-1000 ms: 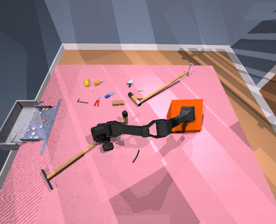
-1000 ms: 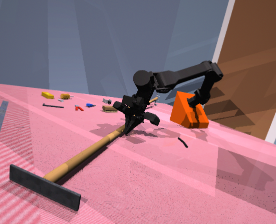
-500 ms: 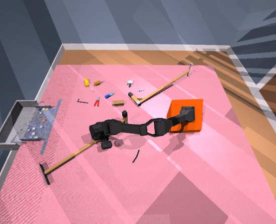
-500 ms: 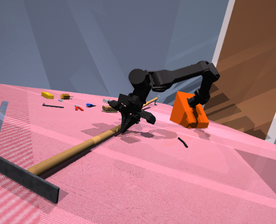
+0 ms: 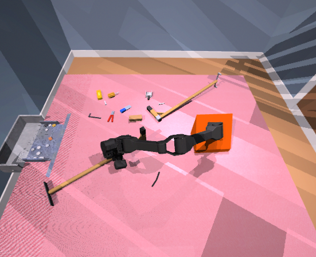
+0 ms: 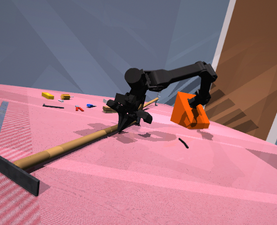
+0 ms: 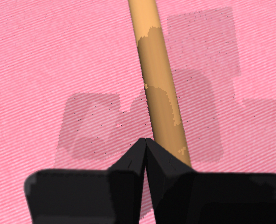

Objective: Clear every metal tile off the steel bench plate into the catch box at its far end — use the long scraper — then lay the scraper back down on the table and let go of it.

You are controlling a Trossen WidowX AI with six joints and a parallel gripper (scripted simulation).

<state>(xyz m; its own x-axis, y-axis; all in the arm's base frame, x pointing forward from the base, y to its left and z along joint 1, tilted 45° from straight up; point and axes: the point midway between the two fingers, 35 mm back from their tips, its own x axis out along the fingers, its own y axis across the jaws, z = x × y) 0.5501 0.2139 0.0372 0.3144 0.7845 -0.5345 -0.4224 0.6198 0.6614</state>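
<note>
A wide pink table (image 5: 187,201) fills the scene, edged by a low pale kerb, with grey walls behind. A black robot arm (image 5: 164,144) reaches out low from an orange base block (image 5: 213,132) to its gripper (image 6: 120,129), which points down at the table.

The jaws are pressed together, tip to tip, with nothing between them. In the wrist view the gripper (image 7: 145,142) tips meet on bare pink surface, and the long scraper's wooden handle (image 7: 159,85) passes just to the right of them, slipping under the right finger. The handle looks too thick to sit inside jaws this tightly closed, so the scraper appears to lie on the table, not held.

From the jaws, the long scraper (image 5: 78,175) runs straight away, its long axis leading outward to a flat black blade (image 5: 48,193) at the far end. The near end of the handle is a short way beyond the jaws.

Short of the blade end and off to one side of the handle's line sits the steel bench plate (image 5: 55,135), with the grey catch box (image 5: 7,149) on its side away from the jaws. Several small metal tiles (image 5: 38,147) are on the plate, so clearing looks unfinished.

Well behind the jaws lie a second long-handled tool (image 5: 187,100) and scattered small hand tools (image 5: 111,117).

To grip, the jaws would likely need to part and shift right over the handle.
</note>
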